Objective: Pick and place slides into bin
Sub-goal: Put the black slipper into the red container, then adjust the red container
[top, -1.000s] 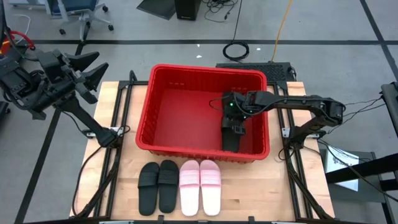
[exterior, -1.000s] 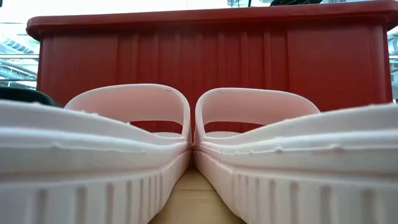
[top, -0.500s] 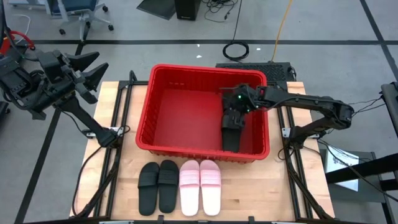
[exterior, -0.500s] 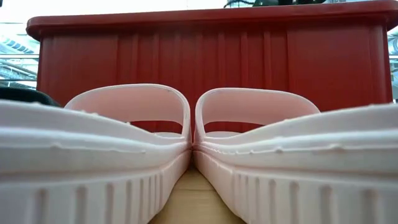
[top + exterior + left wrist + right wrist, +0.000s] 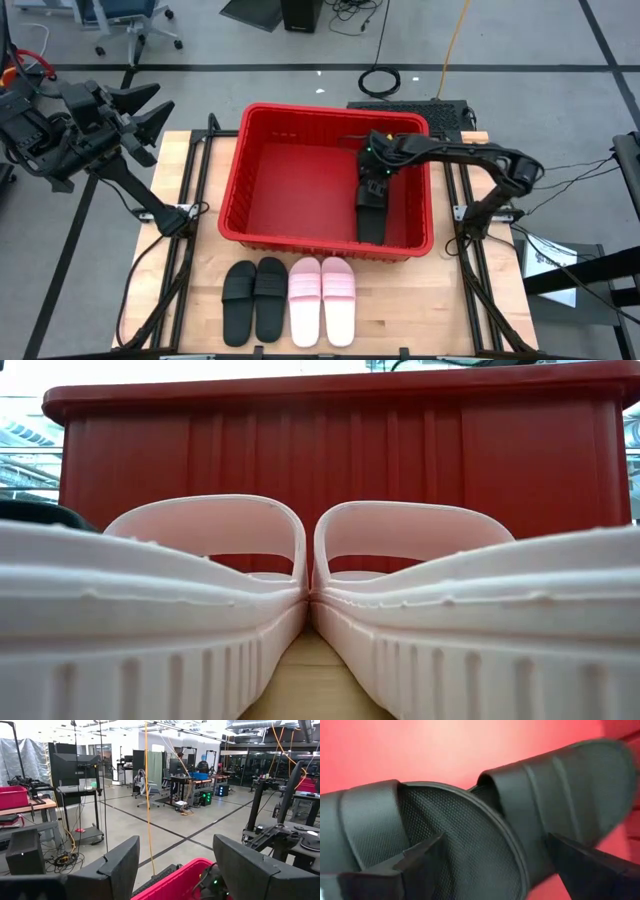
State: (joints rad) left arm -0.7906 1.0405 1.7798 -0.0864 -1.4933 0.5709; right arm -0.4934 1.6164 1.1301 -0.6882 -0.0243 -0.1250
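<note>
The red bin (image 5: 235, 180) stands at the middle of the table. Two black slides (image 5: 370, 215) lie overlapping on the bin's floor by its right wall. In the right wrist view, one slide (image 5: 455, 830) lies partly over the other (image 5: 560, 795). My right gripper (image 5: 373, 180) reaches down into the bin. It hangs open (image 5: 502, 865) just over the upper slide, one finger over its footbed and the other past its end. Two black slides (image 5: 255, 300) and two pink slides (image 5: 322, 298) lie side by side on the table in front of the bin. My left gripper (image 5: 150, 108) waits open, raised off the table's far left.
The pink slides (image 5: 300, 610) fill the low view, with the bin's near wall (image 5: 350, 450) right behind them. The left wrist view looks level over the bin's rim (image 5: 175, 880) into the room. Bare wood lies to the left and right of the bin.
My right arm has swung about, and its gripper has shifted a little toward the bin's far wall. It has stayed open over the black slides, which have kept their place. My left arm has not moved.
</note>
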